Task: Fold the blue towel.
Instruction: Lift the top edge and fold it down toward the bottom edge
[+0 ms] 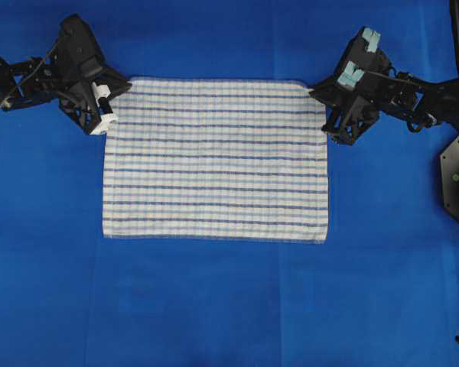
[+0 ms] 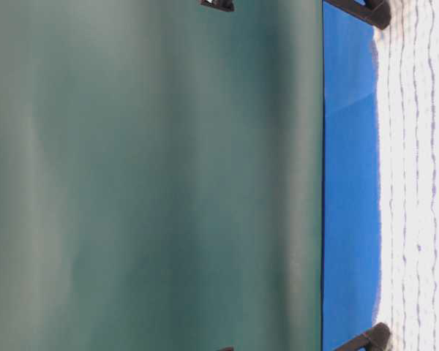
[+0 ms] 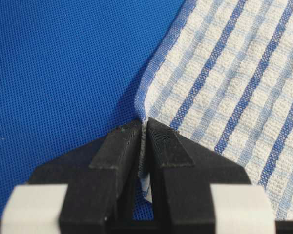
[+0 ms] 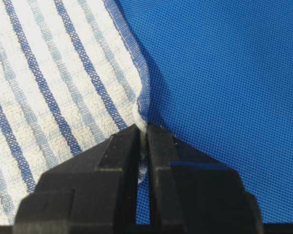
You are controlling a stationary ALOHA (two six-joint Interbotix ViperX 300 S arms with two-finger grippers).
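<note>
Two grippers are clamping the towel (image 1: 216, 159) at its far corners: the left gripper (image 3: 145, 127) is pinching the far-left corner, its jaws pressed together on a thin fold of the hem, and the right gripper (image 4: 143, 130) is pinching the far-right corner in the same way. The towel is lying flat and spread out in the middle of the blue table cover (image 1: 214, 306), its stripes running left to right. At each pinched corner the cloth is puckering slightly upward, while its near edge is resting on the cover.
</note>
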